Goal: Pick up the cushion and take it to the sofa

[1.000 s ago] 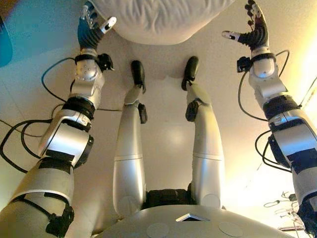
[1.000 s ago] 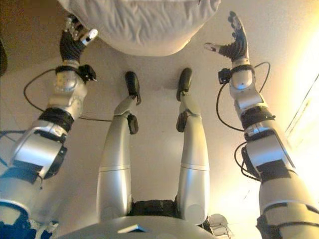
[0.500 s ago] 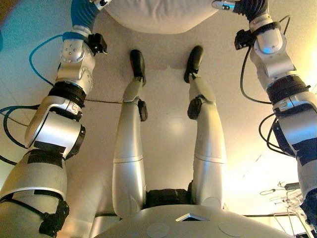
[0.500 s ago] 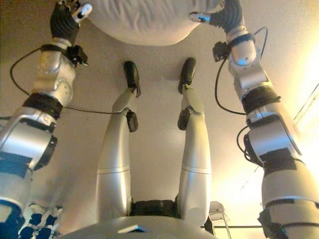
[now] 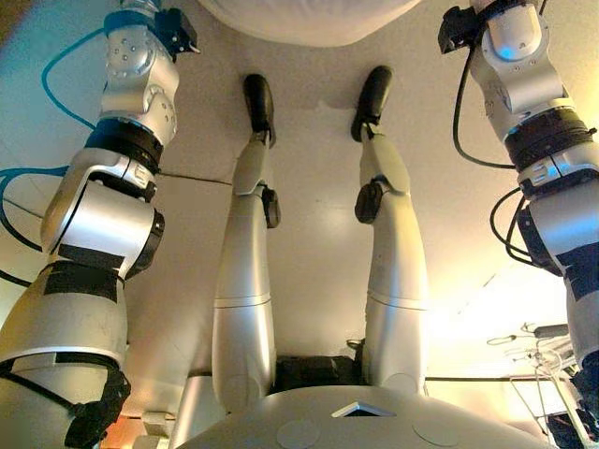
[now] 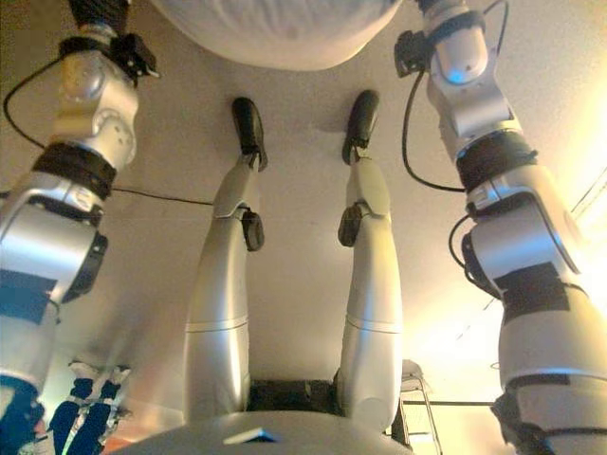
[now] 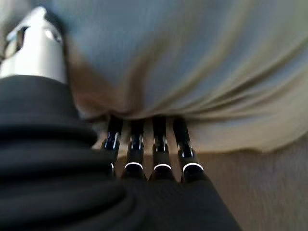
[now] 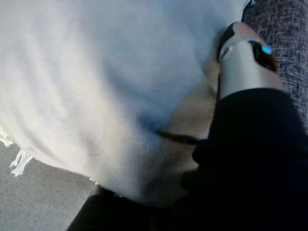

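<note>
The white cushion (image 6: 280,33) is at hand height above the pale floor (image 5: 309,253) ahead of the robot, between the two arms; in the head views only its rounded near edge shows, at the top of the picture. Its cover is wrinkled, and a short white fringe (image 8: 15,161) hangs from one edge. A dark grey woven surface (image 8: 284,33) shows just past the cushion in the right wrist view; what it belongs to cannot be told.

The left hand (image 7: 144,159) is at the cushion's left end. Its fingers (image 7: 182,139) run straight under the cushion's lower edge, tips hidden in the fabric; its thumb (image 7: 36,48) lies against the cushion's side. Whether it grips cannot be told.

The right hand (image 8: 250,144) is pressed against the cushion's right end. Its thumb (image 8: 245,57) rests on the fabric; the fingers are hidden behind the cushion, so its state cannot be told.
</note>
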